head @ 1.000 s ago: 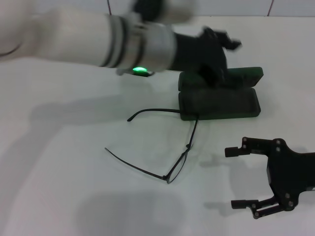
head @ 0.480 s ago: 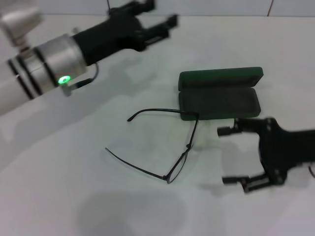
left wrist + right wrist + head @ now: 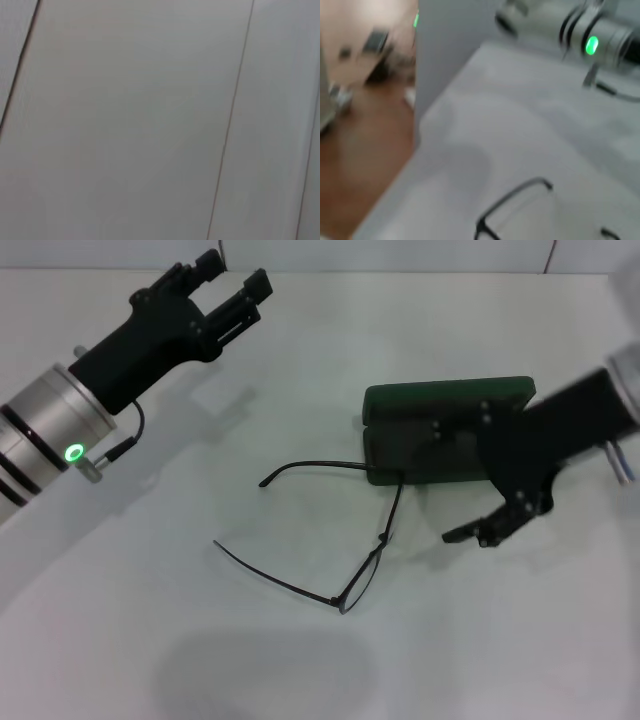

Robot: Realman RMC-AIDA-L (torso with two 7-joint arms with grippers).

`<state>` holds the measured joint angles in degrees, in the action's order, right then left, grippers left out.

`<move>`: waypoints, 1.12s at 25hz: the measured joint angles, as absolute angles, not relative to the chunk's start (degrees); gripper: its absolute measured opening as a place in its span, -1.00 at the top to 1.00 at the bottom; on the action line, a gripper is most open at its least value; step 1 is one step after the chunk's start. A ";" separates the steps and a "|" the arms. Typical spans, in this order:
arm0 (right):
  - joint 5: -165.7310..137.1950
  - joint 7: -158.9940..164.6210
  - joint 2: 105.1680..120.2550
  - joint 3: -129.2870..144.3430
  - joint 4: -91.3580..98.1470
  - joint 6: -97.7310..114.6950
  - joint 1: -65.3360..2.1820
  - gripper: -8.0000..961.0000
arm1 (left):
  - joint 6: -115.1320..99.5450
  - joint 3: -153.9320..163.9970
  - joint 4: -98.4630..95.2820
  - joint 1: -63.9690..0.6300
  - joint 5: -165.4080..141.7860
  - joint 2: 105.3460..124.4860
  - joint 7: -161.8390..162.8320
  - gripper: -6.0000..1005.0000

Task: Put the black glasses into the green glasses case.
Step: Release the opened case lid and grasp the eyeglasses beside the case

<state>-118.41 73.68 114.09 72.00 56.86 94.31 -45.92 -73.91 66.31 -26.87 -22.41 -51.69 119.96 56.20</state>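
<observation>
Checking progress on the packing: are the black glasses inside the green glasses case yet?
No. In the head view the black glasses lie unfolded on the table, only one hinge corner reaching the open green glasses case.

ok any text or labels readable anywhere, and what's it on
None can be read.
Green case: open on the table, no lettering visible on it in the head view.
Black glasses: no marking visible on the frame.
Left gripper, right gripper: no labels legible.
Left arm: only a green light, not text.
</observation>
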 joint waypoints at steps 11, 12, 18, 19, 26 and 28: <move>-129.09 78.02 115.94 87.12 57.11 90.85 -56.73 -0.78 | -75.44 66.17 -24.37 -23.23 -50.81 119.96 54.71 -0.51; -129.25 78.28 115.98 88.54 57.11 89.87 -56.99 -0.78 | -75.45 66.17 -24.36 -23.17 -50.81 119.94 54.77 -0.51; -128.87 79.22 116.14 98.26 57.09 83.23 -57.91 -0.77 | -75.07 66.12 -23.97 -22.85 -50.76 119.89 54.65 -0.51; -128.66 79.48 116.14 99.99 57.09 81.86 -58.00 -0.77 | -75.07 66.11 -23.79 -22.85 -50.75 119.89 54.63 -0.51; -126.23 80.59 116.19 108.70 56.98 72.55 -58.03 -0.77 | -74.92 66.09 -22.43 -23.26 -50.71 119.88 53.59 -0.51; -125.72 80.84 116.19 110.42 56.96 70.61 -57.98 -0.77 | -74.87 66.09 -22.41 -23.28 -50.70 119.88 53.20 -0.51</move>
